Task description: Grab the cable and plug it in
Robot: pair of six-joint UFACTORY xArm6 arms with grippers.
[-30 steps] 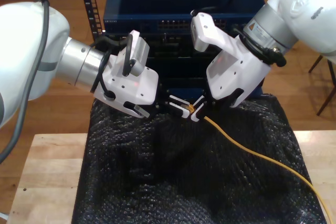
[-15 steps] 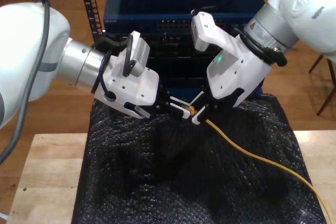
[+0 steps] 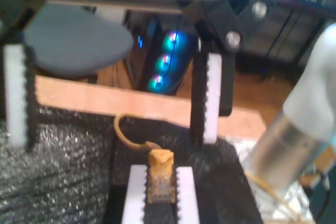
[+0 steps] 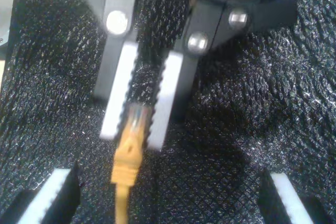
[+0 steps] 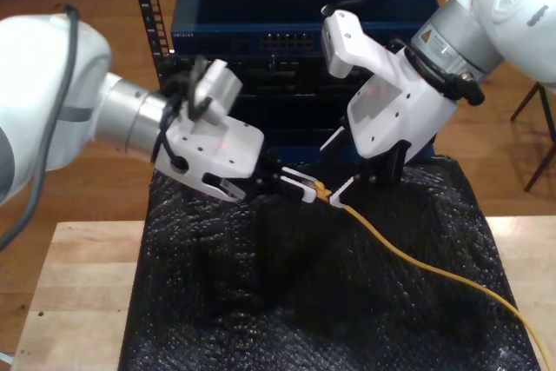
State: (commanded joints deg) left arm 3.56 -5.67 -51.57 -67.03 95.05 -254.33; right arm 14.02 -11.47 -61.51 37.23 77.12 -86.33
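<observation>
In the exterior view, the arm on the left reaches in high over the black mat [image 5: 261,301], which covers the middle of a wooden table [image 5: 69,301]. This is my second gripper [image 5: 302,188]. Its jaws are narrow and pinched onto the plug end of the cable [image 5: 417,258]. The second wrist view shows the same grip up close. My second gripper [image 4: 137,129] has the clear plug caught between its two ribbed pads [image 4: 121,87]. The orange boot and cable [image 4: 126,166] stick out past the tips, above the mat [image 4: 236,103].

Just to the exterior view's right of the plug hangs my first gripper [image 5: 337,171]. Its jaws are spread wide, one finger above and one below the cable line, and I cannot tell whether the lower one touches the cable. In the first wrist view my first gripper [image 3: 113,137] is wide apart and holds nothing. The cable [image 3: 160,179] sits between the other gripper's pads, ahead of it and between its own two fingers.

Behind both grippers stands a blue rack box [image 5: 295,15] with a row of ports [image 5: 291,41]. The plug is well short of them.

From the plug the cable runs down across the mat to the exterior view's lower right edge
</observation>
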